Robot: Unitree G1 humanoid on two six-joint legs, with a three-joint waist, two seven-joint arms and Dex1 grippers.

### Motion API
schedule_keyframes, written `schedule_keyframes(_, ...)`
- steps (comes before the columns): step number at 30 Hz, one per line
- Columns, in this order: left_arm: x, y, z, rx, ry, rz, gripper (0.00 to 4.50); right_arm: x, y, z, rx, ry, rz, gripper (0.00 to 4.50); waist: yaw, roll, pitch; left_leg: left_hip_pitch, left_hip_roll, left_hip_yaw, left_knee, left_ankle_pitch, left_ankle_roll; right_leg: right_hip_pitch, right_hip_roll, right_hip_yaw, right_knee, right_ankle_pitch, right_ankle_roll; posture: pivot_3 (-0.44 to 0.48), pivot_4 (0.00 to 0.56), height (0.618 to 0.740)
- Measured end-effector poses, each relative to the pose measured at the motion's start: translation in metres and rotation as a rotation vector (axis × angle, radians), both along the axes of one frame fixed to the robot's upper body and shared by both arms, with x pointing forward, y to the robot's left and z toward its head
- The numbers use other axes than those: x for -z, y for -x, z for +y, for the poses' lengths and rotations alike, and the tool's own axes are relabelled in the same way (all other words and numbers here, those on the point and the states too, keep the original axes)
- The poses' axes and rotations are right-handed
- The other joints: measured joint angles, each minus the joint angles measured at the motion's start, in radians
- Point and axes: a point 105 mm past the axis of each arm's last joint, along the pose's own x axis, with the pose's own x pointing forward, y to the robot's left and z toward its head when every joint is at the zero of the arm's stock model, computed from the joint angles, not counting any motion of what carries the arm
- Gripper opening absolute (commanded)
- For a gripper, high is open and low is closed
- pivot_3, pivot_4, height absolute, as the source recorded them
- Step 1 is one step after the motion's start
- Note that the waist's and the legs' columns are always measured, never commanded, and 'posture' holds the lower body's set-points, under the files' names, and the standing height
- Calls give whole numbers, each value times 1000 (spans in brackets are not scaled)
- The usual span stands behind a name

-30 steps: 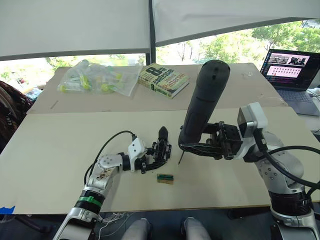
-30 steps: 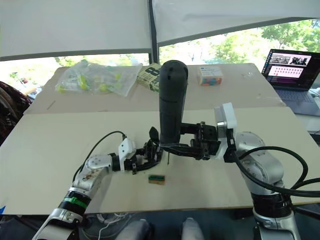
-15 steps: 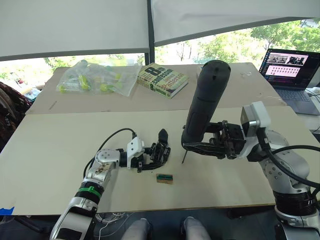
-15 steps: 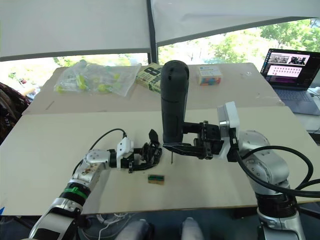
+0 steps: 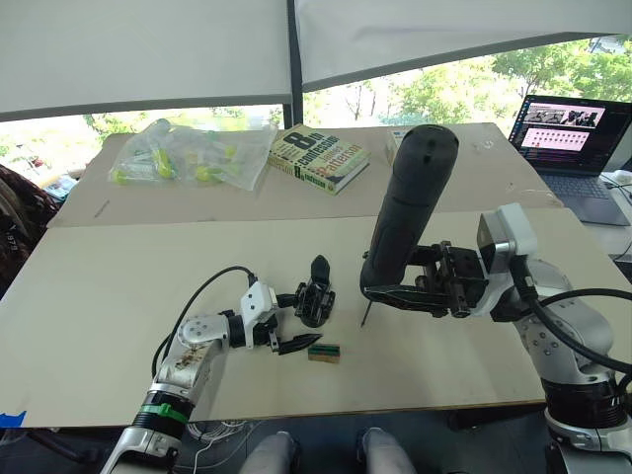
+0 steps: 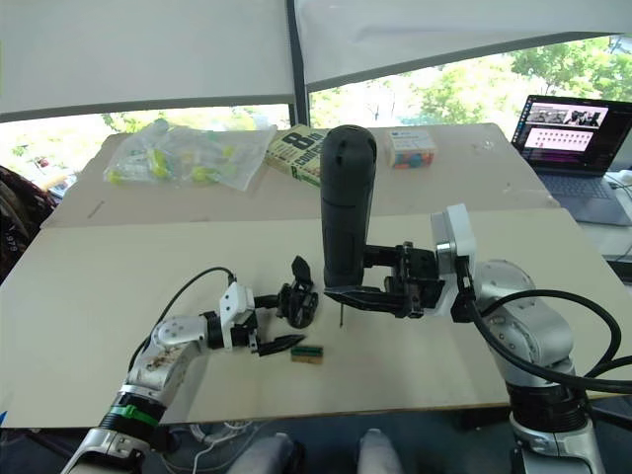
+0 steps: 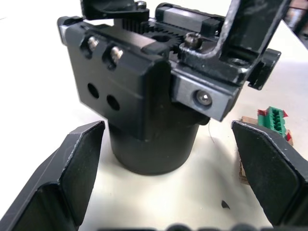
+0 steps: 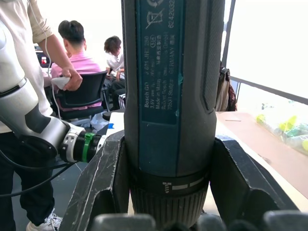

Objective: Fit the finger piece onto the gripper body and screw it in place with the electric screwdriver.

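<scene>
Screwing step pending | long dark blue-black cylindrical electric screwdriver (image 5: pixel 405 217) is clamped upright in right gripper (image 5: pixel 427 287), bit just beside small black blocky gripper body (image 5: pixel 316 293) on tabletop | left gripper (image 5: pixel 292 320) is spread, empty, fingers flanking body | next: bit must be aligned over screw.

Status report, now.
Left claw open, still flanking the gripper body, which stands free on the table. Right claw shut on the screwdriver, bit up beside the body. Green connector nearby, not blocking.
</scene>
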Motion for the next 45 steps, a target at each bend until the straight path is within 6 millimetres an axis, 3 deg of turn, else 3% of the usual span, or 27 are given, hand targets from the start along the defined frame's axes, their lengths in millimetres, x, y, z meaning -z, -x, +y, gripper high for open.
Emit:
schedule_keyframes(14, 1, -8, -16, -124, 5, -20, 4454, 0, 0, 0, 1, -1, 1, 1907, 9, 0, 0, 1, 0, 0, 0, 0, 0, 1, 0, 0, 0, 0, 0, 0, 150, 740)
schedule_keyframes(17, 2, -7, -16, -128, -4, -13, 3617, 0, 0, 0, 2, -1, 1, 1907, 8, 0, 0, 1, 0, 0, 0, 0, 0, 1, 0, 0, 0, 0, 0, 0, 150, 740)
schedule_keyframes(20, 2, -7, -15, -125, -11, -9, 2309, 0, 0, 0, 3, -1, 2, 1907, 8, 0, 0, 1, 0, 0, 0, 0, 0, 1, 0, 0, 0, 0, 0, 0, 150, 740)
schedule_keyframes(37, 0, -19, -12, 20, -49, -16, 2329, -2, -2, 0, 8, -2, -4, 1907, 9, 0, 0, 1, 0, 0, 0, 0, 0, 2, 0, 0, 0, 0, 0, 0, 150, 740)
schedule_keyframes(38, 0, -19, -12, 18, -46, -13, 3352, -2, -2, 0, 8, -3, -4, 1907, 8, 0, 0, 1, 0, 0, 0, 0, 0, 2, 0, -1, 0, 0, 0, 0, 150, 740)
schedule_keyframes(40, 0, -19, -11, 7, -40, -13, 4244, -2, -2, 0, 9, -3, -3, 1907, 8, 0, 0, 1, 0, 0, 0, 0, 0, 2, 0, 0, 0, 0, 0, 0, 150, 740)
schedule_keyframes(45, 0, -15, -9, -15, -31, -10, 4244, -2, -3, 0, 16, -5, -2, 1907, 4, 0, 0, 1, 0, 0, 0, 0, 0, 1, 0, 0, 0, 0, 0, 0, 150, 740)
